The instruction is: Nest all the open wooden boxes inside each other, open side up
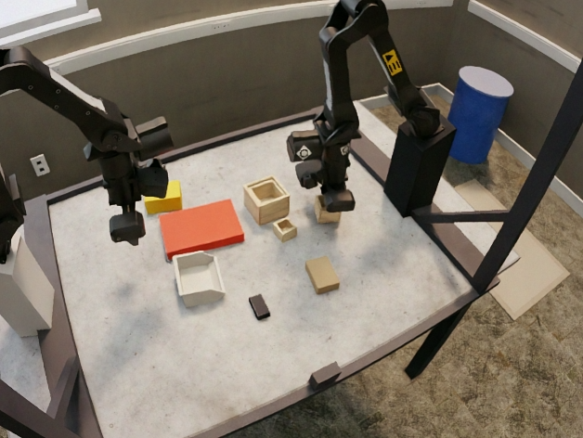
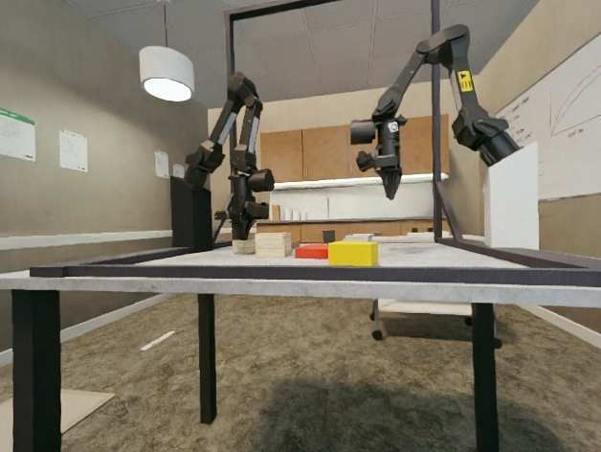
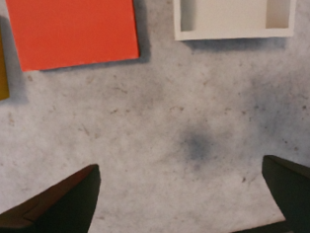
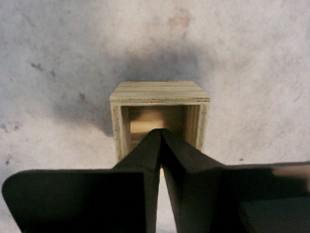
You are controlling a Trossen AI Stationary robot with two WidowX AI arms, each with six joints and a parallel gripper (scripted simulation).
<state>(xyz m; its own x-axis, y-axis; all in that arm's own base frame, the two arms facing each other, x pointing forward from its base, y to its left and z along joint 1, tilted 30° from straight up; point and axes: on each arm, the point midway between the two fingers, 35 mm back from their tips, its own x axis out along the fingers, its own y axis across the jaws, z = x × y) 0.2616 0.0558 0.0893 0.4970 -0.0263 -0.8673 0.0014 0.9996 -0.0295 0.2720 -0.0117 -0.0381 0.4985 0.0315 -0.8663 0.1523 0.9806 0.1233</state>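
Observation:
Four open wooden boxes stand upright on the table, one of them already inside the big box. The big box (image 1: 266, 203) is near the middle, the small box (image 1: 285, 229) is just in front of it, and the medium box (image 1: 326, 210) is to their right. My right gripper (image 1: 338, 201) is shut with nothing between its fingers. In the right wrist view its closed tips (image 4: 160, 135) point down into the opening of the medium box (image 4: 159, 116). My left gripper (image 1: 126, 228) is open and empty, hovering above bare table near the orange block (image 3: 74, 32) and the white tray (image 3: 234, 20).
An orange flat block (image 1: 200, 227), a yellow block (image 1: 163, 198), a white open tray (image 1: 198, 277), a tan block (image 1: 322, 274) and a small black block (image 1: 259, 306) also lie on the table. A blue barrel (image 1: 478, 112) stands on the floor beyond it.

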